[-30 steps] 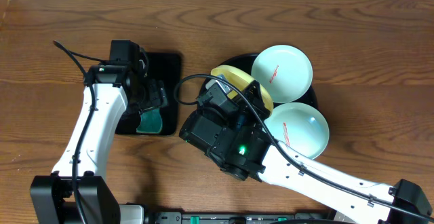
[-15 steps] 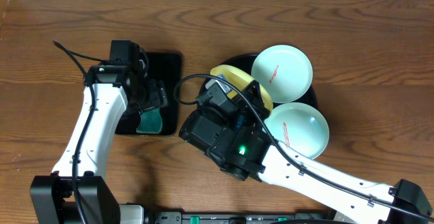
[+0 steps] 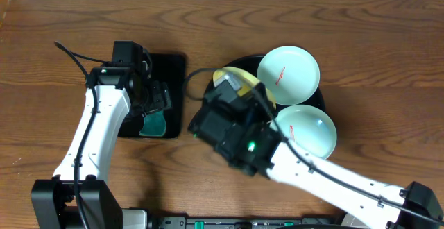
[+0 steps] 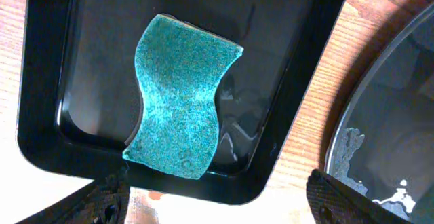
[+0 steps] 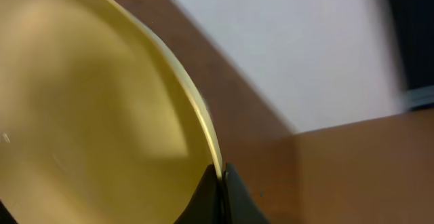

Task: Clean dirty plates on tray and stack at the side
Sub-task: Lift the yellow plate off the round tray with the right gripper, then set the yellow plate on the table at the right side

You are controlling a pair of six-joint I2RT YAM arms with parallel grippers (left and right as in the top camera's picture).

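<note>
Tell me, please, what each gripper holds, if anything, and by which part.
The right gripper is shut on the rim of the yellow plate. The left gripper holds nothing; it hangs open over the sponge.

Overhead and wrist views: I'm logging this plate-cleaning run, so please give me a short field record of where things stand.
held: yellow plate, its rim pinched in the shut right pincer
on round tray: upper mint plate and lower mint plate, both streaked red
cleaning tool: teal sponge lying in the rectangular tray, untouched
left pincer: open, above the sponge
side stack: none seen
</note>
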